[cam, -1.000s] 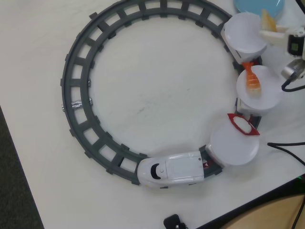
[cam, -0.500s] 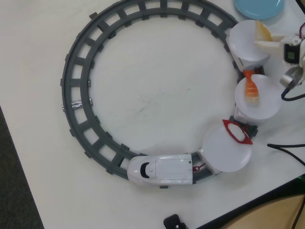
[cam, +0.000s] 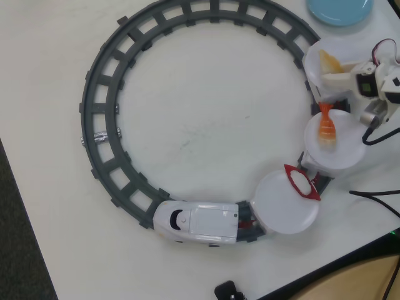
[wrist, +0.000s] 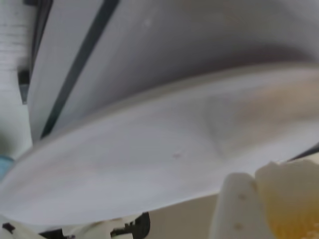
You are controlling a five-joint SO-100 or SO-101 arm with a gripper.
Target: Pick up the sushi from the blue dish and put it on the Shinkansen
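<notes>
In the overhead view my gripper point(cam: 329, 69) is shut on the sushi point(cam: 327, 60), a pale yellow wedge held just over the rearmost white plate point(cam: 320, 80) at the right. The Shinkansen point(cam: 195, 222) lies on the grey ring track point(cam: 100, 112) at the bottom, nose to the left, pulling three plate-topped cars. At the top right edge the blue dish point(cam: 340, 9) holds nothing that I can see. In the wrist view the sushi point(wrist: 291, 199) shows at the lower right beside a white finger point(wrist: 237, 209), close above the blurred white plate point(wrist: 149, 164).
An orange tailed piece point(cam: 327, 122) lies on the middle plate point(cam: 334, 156). A red-rimmed white piece point(cam: 302, 180) sits at the edge of the front plate point(cam: 281, 206). Black cables point(cam: 375, 195) run along the right side, and the table's edge cuts the lower right corner.
The train has run along the track, its nose moving left and its cars following round. My gripper with the sushi has moved down and left, from near the blue dish to over the rearmost plate.
</notes>
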